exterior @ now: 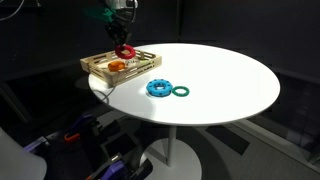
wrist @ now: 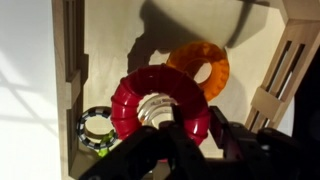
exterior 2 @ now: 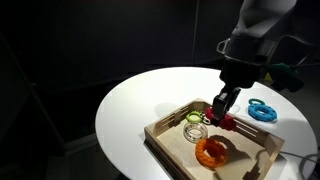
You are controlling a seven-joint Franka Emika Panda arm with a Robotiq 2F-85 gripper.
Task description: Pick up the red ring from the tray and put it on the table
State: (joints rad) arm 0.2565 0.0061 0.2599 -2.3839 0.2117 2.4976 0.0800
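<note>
The red ring (wrist: 135, 105) is clamped by its rim between my gripper's fingers (wrist: 195, 118), with one finger through its hole. It hangs well above the floor of the light wooden tray (wrist: 110, 45). In both exterior views the gripper (exterior: 124, 44) (exterior 2: 222, 108) stands over the tray (exterior: 98, 66) (exterior 2: 170, 135) with the red ring (exterior: 126, 51) (exterior 2: 229, 122) at its tips. The tray sits at the edge of the round white table (exterior: 220, 85) (exterior 2: 140, 100).
An orange ring (wrist: 205, 65) (exterior 2: 211, 150) and a green-yellow ring (wrist: 97, 128) (exterior 2: 196, 119) lie in the tray. A blue ring (exterior: 158, 88) (exterior 2: 262, 110) and a small green ring (exterior: 181, 91) lie on the table beside the tray. Slatted tray walls (wrist: 280, 80) stand close.
</note>
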